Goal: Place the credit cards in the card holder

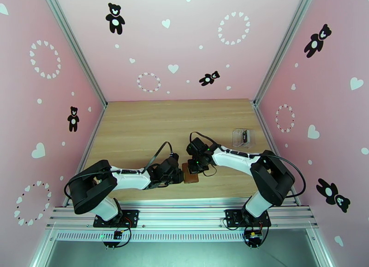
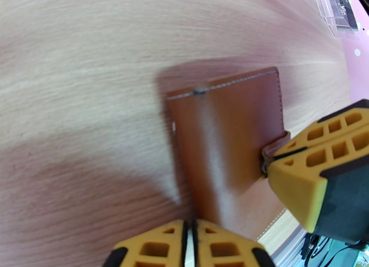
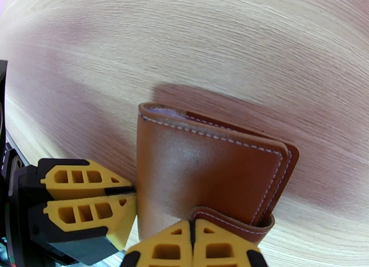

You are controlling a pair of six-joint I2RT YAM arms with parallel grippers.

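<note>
Top view: bright, even, diffuse light from above; soft short shadows beneath arms (image 1: 230, 158) on table (image 1: 138, 125); wide-angle distortion splays frame rails (image 1: 74, 46) toward 11 and 1 o'clock.
Left wrist view: pale sheen streak down card holder (image 2: 221, 139); diffuse shadow off its 10 o'clock corner; clear box (image 2: 339, 9) at 1 o'clock blurred.
Right wrist view: wood grain bowed, smeared near edges; soft shadow at holder's 12 o'clock.
</note>
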